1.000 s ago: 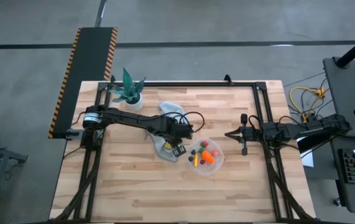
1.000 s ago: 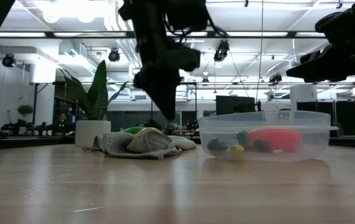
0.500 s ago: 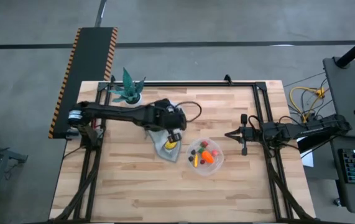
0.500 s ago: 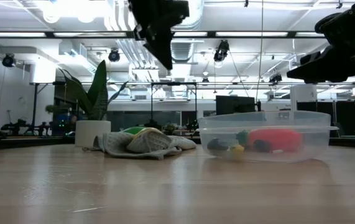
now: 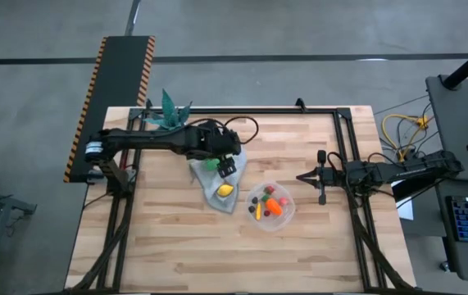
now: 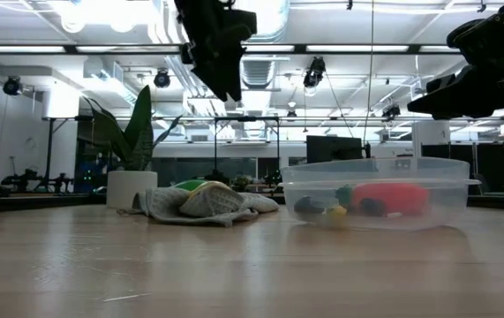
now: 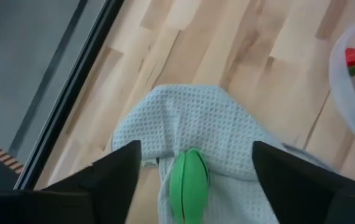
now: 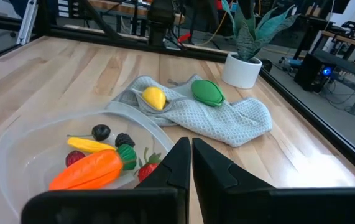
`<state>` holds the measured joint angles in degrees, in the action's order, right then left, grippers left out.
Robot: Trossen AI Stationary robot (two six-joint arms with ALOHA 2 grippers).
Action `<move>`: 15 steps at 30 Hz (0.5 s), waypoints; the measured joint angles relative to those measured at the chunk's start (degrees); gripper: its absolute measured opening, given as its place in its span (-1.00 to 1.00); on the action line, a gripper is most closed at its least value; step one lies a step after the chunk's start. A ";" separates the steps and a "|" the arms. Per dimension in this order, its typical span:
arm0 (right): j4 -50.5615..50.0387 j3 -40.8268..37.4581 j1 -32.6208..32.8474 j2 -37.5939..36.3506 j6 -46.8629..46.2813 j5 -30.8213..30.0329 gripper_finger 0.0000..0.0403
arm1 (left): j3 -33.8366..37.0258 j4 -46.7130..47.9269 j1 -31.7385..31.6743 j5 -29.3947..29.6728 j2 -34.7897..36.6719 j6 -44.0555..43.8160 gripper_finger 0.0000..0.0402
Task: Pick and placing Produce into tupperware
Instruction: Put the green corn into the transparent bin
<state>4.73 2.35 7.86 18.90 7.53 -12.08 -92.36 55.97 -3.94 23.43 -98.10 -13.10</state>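
Note:
A grey cloth [image 5: 217, 187] lies on the table left of the clear round tupperware [image 5: 283, 215]. On it rest a green piece [image 7: 188, 183] and a yellow lemon [image 5: 226, 190]. My left gripper [image 7: 194, 150] hangs open above the cloth, its fingers either side of the green piece, well clear of it. The tupperware holds an orange carrot [image 8: 90, 171], a yellow sliver [image 8: 89, 144], dark and red berries. My right gripper [image 5: 302, 176] waits shut to the right of the tupperware.
A potted plant in a white pot [image 8: 244, 65] stands at the far left behind the cloth. A black frame rail [image 5: 242, 110] runs along the far edge. Bare wood [image 5: 184, 246] lies toward the near edge.
My left gripper has risen and drawn back from beside the tupperware toward the table's far edge, over the cloth, and has opened. The lemon on the cloth, earlier under the gripper, now shows.

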 joint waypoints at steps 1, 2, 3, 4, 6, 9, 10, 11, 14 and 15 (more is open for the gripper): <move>-0.04 0.00 0.00 0.00 0.00 0.00 -0.96 | 0.39 0.05 -0.32 0.26 -0.02 -0.12 0.50; -0.02 0.00 0.00 0.00 0.00 -0.02 -0.96 | 0.63 0.35 -0.64 0.74 -0.04 -0.86 0.55; -0.02 0.00 0.00 0.00 0.00 0.00 -0.96 | 0.82 0.68 -1.01 1.13 -0.07 -2.34 0.58; -0.02 0.00 0.00 0.00 0.00 0.00 -0.96 | 0.90 1.19 -1.53 1.25 -0.07 -4.78 0.60; -0.02 0.00 0.00 0.00 0.02 0.00 -0.96 | 0.90 2.29 -2.69 1.21 -0.09 -9.52 0.61; -0.02 0.00 0.00 0.00 0.01 0.00 -0.96 | 1.16 4.54 -4.33 -0.14 -0.09 -14.09 0.61; -0.02 0.00 0.00 0.00 0.00 0.00 -0.96 | 1.56 5.12 -4.84 -1.16 -0.09 -15.09 0.61; -0.03 0.00 0.00 0.00 0.02 0.00 -0.96 | 2.21 5.30 -5.35 -2.20 -0.08 -15.74 0.61; -0.06 0.00 0.00 0.00 0.00 0.00 -0.96 | 4.54 5.08 -6.33 -4.38 -0.11 -18.14 0.61; -0.06 0.00 0.00 0.00 0.02 0.00 -0.96 | 5.31 5.03 -6.48 -4.87 -0.11 -18.20 0.61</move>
<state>4.67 2.35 7.86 18.90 7.55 -12.08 -87.05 61.01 -10.42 18.56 -98.21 -31.30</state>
